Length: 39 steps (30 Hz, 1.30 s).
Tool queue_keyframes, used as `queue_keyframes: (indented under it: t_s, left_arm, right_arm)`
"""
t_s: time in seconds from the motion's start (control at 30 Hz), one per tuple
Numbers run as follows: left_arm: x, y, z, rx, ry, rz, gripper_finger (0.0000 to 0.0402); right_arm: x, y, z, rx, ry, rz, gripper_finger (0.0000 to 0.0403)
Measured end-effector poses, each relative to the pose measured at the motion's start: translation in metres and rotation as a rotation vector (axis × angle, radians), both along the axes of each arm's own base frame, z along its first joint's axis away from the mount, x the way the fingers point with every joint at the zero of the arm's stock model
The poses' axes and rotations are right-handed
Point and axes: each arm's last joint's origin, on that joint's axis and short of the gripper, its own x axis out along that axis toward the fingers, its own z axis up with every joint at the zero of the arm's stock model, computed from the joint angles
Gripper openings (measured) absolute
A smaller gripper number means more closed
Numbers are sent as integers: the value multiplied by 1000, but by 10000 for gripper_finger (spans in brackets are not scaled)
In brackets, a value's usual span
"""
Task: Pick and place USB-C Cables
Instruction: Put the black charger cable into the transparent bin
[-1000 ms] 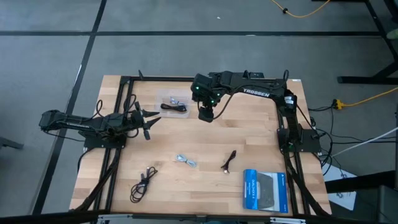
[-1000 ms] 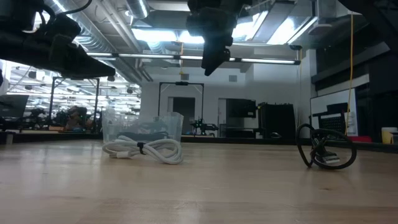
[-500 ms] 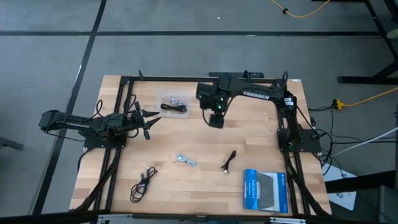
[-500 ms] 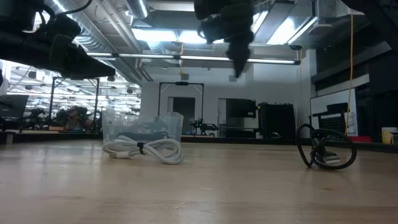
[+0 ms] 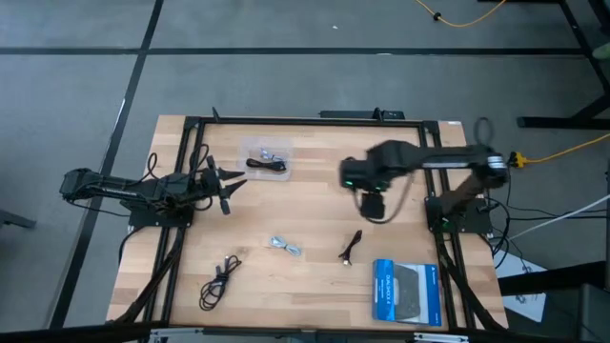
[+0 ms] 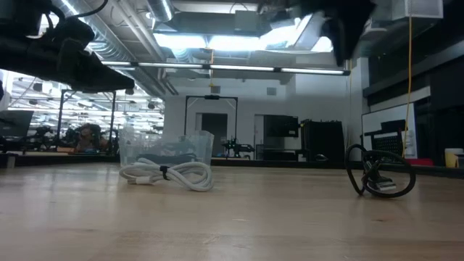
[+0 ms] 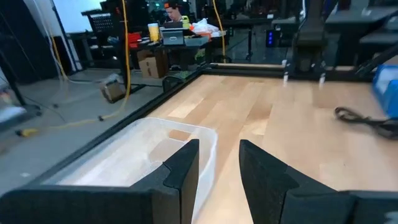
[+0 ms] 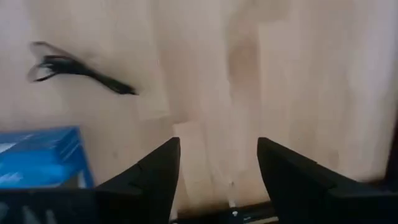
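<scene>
A clear container (image 5: 266, 155) near the table's far edge holds a black cable (image 5: 269, 165). On the bare wood lie three USB-C cables: a silver-white coil (image 5: 285, 246), a short black one (image 5: 351, 245) and a black one (image 5: 219, 279) near the front-left. In the low view the white coil (image 6: 167, 174) lies before the container (image 6: 167, 149). My right gripper (image 5: 373, 207) hangs open above the wood, right of centre, with the short black cable (image 8: 68, 68) ahead of it. My left gripper (image 5: 229, 187) waits open, left of the container (image 7: 155, 149).
A blue box (image 5: 405, 291) lies flat at the near right corner, also in the right wrist view (image 8: 37, 155). Black frame rails run along the table's sides. A coiled black cable (image 6: 378, 174) shows in the low view. Bare wood lies between the cables.
My right arm has swung away from the clear container toward the table's right and near edge. Its gripper now hangs over the wood right of centre. No cable has moved.
</scene>
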Motion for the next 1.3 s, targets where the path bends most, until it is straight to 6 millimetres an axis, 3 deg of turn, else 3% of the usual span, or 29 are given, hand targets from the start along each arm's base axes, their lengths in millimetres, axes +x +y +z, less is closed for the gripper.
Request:
queue_keyframes:
  t_s: [0.13,0.2,0.4,0.5,0.6,0.9,1.3]
  left_arm:
    - [1,-1,0,-121,-48,-50,108]
    - [1,-2,0,-159,-66,-76,108]
    - [1,-3,1,-314,-134,-87,108]
    - [1,-3,1,-383,-162,-83,108]
    - [1,-3,1,-372,-156,-83,108]
    - [1,-3,-2,-235,-75,-84,108]
    - [1,-3,-2,-231,-68,-79,108]
  right_arm:
    - [-36,0,-17,-122,-191,-144,216]
    - [-46,1,-30,-103,-321,-181,216]
    - [-50,14,-80,67,-562,-35,216]
    - [-52,22,-105,160,-573,35,216]
    - [-55,29,-118,165,-569,93,216]
    - [-56,53,-128,131,-578,460,216]
    - [-34,78,-152,121,-530,622,216]
